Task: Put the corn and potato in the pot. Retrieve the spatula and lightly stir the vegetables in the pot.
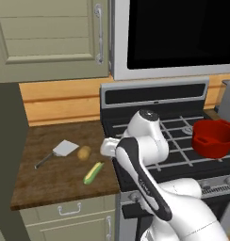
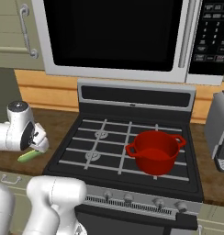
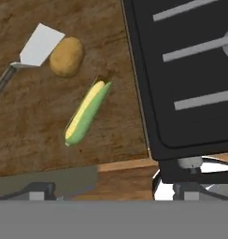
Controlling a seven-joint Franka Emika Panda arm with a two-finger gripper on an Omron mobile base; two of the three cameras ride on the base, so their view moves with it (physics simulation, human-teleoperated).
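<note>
**Sam:** Left of the stove (image 1: pixel 183 155), on the brown counter (image 1: pixel 51 179), lie the corn (image 3: pixel 86 113), the potato (image 3: pixel 66 56) and the spatula (image 3: pixel 39 45). What could go wrong?

**Mia:** The corn is round, so it may roll away when pinched. The potato touches the spatula blade, so a bump could push both.

**Sam:** And the arm?

**Mia:** It bends left from the stove, hand above the corn. The gripper (image 2: pixel 38 142) is wide open and holds nothing. The red pot (image 2: pixel 155 151) waits on the stove, empty.

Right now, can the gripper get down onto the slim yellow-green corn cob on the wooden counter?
Probably yes: the slim yellow-green corn cob lies alone on the wooden counter, apart from the golden-brown potato, and the gripper is open above it.
</note>
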